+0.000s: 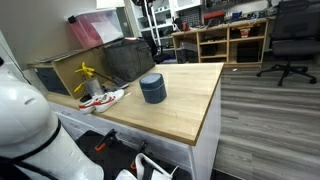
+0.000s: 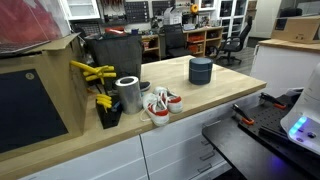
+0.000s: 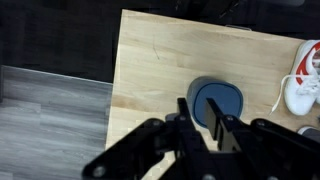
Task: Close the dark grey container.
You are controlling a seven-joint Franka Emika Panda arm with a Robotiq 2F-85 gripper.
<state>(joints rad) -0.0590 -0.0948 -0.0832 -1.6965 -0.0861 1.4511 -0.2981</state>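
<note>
Item: the dark grey container (image 1: 152, 88), a short round tub; it stands upright on the bare wood of the table (image 1: 185, 110), well apart from the clutter at the far side, so I can come at it from above; in both exterior views its lid looks already seated flush on top, though the pictures are too small for me to be sure it is pressed home.

Item: my pincer (image 3: 205, 122); in the wrist view it hangs directly over the tub (image 3: 218, 103), its two fingers (image 3: 183, 118) spread with a gap between them and pinching nothing; I judge I hold it there to line up with the round lid before pushing down; I cannot tell how high above it I am.

Item: a pair of red-and-white shoes (image 2: 160, 103), lying on the table near the metal cup (image 2: 128, 94); not mine to touch.

Item: yellow-handled tools (image 2: 95, 75), standing in a holder by the large dark bin (image 2: 112, 50); out of my path.

Item: office chairs (image 1: 290, 35) and shelving (image 1: 225, 38) beyond the table; background only.

Judgement: the closing step seems nearly finished or finished; what is left, if anything, is a gentle downward press, kept centred so the tub does not skid across the smooth wood.
</note>
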